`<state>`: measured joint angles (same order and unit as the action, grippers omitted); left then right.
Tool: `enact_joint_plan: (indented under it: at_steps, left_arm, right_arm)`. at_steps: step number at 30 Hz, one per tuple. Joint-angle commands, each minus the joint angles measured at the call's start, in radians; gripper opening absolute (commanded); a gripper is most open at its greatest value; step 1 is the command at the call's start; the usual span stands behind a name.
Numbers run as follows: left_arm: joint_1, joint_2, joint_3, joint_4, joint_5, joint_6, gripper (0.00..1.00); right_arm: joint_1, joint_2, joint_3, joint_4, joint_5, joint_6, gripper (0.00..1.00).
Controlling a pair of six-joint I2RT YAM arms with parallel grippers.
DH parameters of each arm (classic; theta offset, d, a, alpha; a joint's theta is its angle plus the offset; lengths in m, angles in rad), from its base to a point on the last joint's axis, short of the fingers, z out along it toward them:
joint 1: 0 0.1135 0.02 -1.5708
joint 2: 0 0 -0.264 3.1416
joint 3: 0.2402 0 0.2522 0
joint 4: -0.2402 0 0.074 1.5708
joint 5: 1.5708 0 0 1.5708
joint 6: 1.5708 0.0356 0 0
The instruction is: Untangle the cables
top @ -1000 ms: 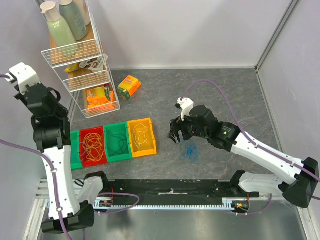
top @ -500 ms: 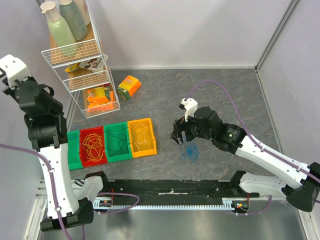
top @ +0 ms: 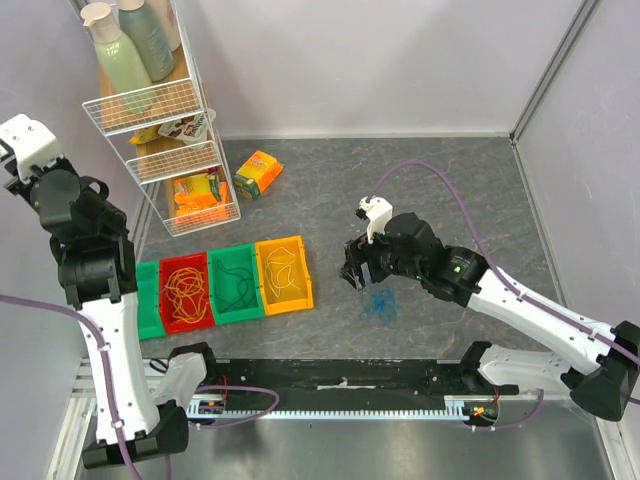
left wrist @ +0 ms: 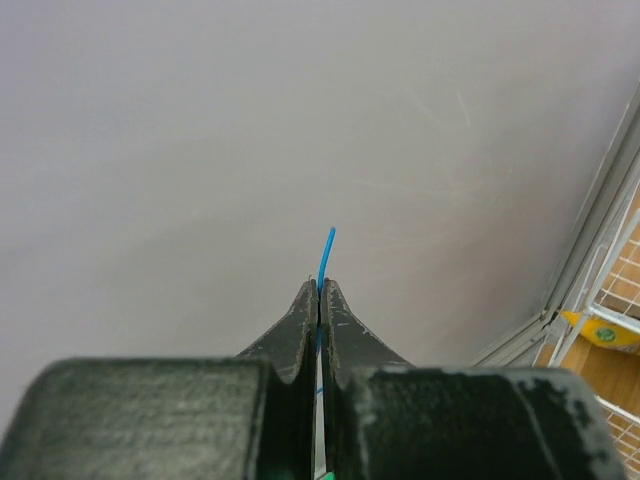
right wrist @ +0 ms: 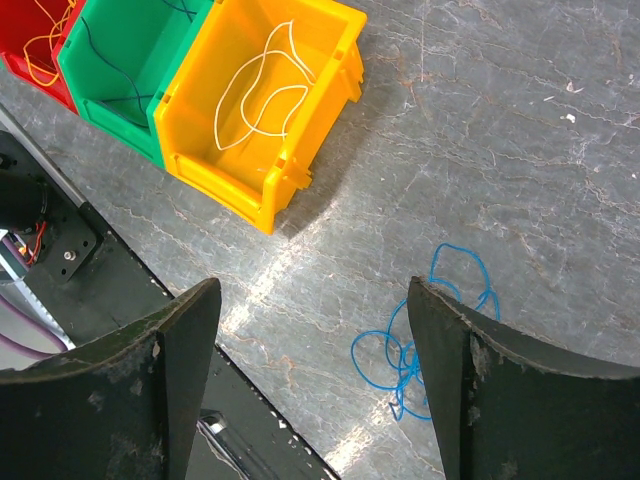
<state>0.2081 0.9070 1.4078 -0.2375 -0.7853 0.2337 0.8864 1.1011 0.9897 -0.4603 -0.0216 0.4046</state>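
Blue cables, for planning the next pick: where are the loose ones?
In the top view, the blue cables lie on the table, right of the yellow bin, close by the open right gripper.

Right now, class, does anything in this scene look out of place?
A bunch of blue cables lies loose on the table, outside the bins holding the other cables. Also, the left fingers, raised toward the wall, pinch one blue strand.

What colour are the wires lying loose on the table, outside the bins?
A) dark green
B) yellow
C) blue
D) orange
C: the loose cables on the bare table, just below the open right tool, are blue.
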Motion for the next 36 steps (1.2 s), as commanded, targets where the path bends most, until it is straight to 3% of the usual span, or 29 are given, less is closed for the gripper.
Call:
enact_joint_plan:
  at_steps: [1,6,8,10,15,19,24,32,36]
  left_arm:
    - [0.005,0.038,0.116,-0.054,0.055,-0.049,0.02]
    - [0.005,0.130,0.382,-0.236,0.259,-0.151,0.02]
    - [0.007,0.177,0.495,-0.330,0.404,-0.152,0.02]
    - [0.005,0.222,0.606,-0.408,0.446,-0.137,0.02]
    - [0.004,0.185,0.583,-0.347,0.348,-0.047,0.02]
    - [0.007,0.182,0.595,-0.330,0.347,-0.025,0.02]
    - [0.005,0.202,0.625,-0.339,0.467,-0.010,0.02]
    - [0.007,0.294,0.872,-0.368,0.555,-0.025,0.02]
    - [0.005,0.228,0.757,-0.335,0.589,-0.062,0.02]
  right_arm:
    - [0.000,0.003,0.006,0.026,-0.009,0.002,0.83]
    - [0.002,0.035,0.030,0.032,-0.021,-0.003,0.83]
    - [0.000,0.045,0.032,0.037,-0.024,-0.003,0.83]
    - [0.002,0.051,0.036,0.043,-0.032,0.000,0.83]
    - [0.002,0.043,0.037,0.043,-0.035,0.002,0.83]
    - [0.002,0.049,0.043,0.041,-0.037,0.000,0.83]
    - [0.002,0.057,0.056,0.041,-0.043,0.002,0.83]
    - [0.002,0.055,0.081,0.031,-0.031,-0.004,0.83]
    - [0.002,0.059,0.075,0.029,-0.038,0.000,0.83]
